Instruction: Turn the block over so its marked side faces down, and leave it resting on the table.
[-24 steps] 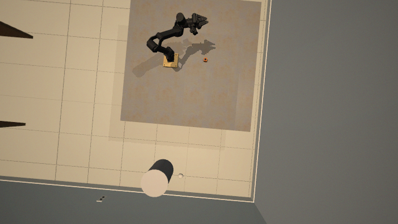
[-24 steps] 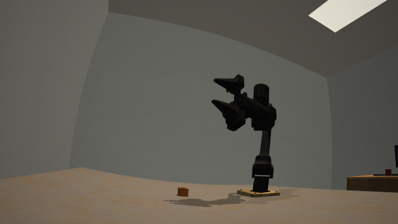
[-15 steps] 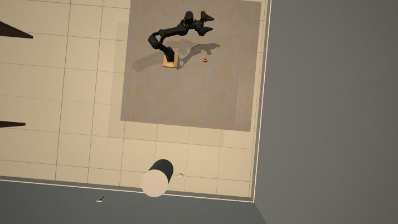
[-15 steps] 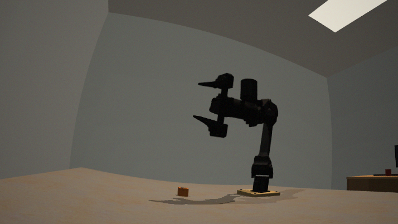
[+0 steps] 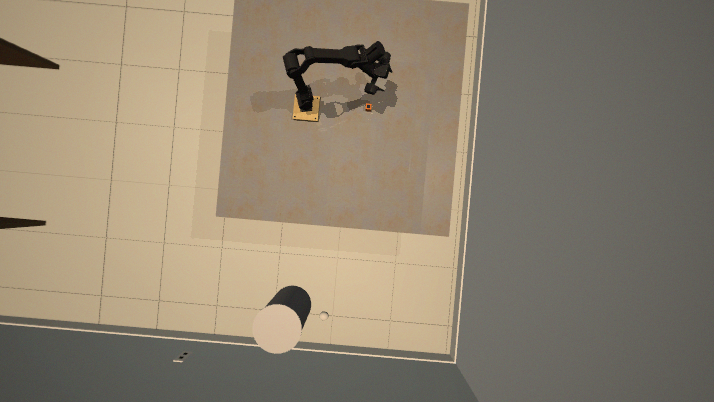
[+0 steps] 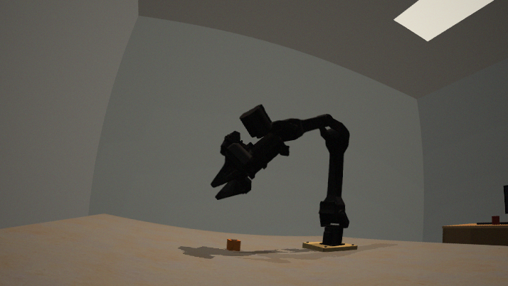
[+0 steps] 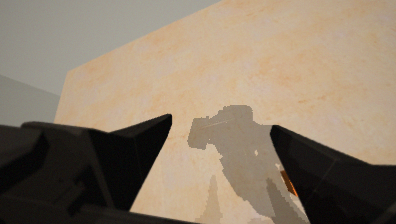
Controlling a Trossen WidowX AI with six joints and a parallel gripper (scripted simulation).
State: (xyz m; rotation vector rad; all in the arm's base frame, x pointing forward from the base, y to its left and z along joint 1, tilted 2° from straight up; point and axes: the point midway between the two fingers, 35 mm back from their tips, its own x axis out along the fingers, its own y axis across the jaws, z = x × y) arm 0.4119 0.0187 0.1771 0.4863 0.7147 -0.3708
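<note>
A small orange block rests on the table. In the top view its upper face shows a dark square with an orange border. In the wrist view only a sliver of the block shows, beside the right-hand finger, which hides the rest. My gripper is open and empty. It is well above the table, tilted down, with its fingers apart and not touching the block.
The arm's yellow base plate stands on the same table, to the left of the block in the top view. The arm's shadow falls around the block. A white-topped cylinder stands off the table, beyond its lower edge in that view.
</note>
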